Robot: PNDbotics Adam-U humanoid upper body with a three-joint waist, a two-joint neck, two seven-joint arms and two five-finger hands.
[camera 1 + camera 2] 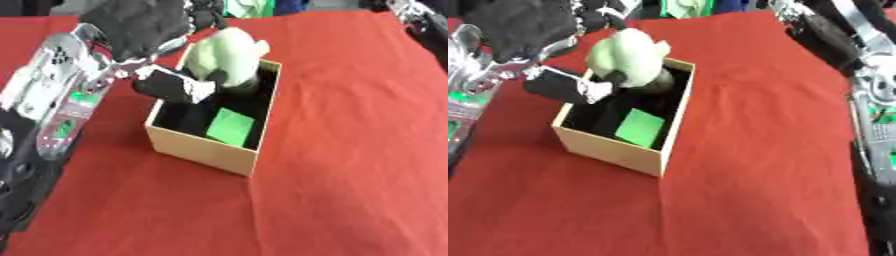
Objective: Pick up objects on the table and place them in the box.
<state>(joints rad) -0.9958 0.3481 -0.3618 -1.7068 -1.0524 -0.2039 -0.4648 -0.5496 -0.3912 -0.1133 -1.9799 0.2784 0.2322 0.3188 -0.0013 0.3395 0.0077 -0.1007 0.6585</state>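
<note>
The placing step is underway: the left hand (171,85), fingers curled around a pale green object (226,55), holds it over the box (203,148) at upper centre, so next comes lowering and letting go.

The left arm (61,85) came in from the left edge, silver and black, angled up and across; its left hand (175,85) was curled at the end, thumb and fingers closed in a grasp; the right arm (868,95) ran down the right edge, its hand partly in view.
</note>
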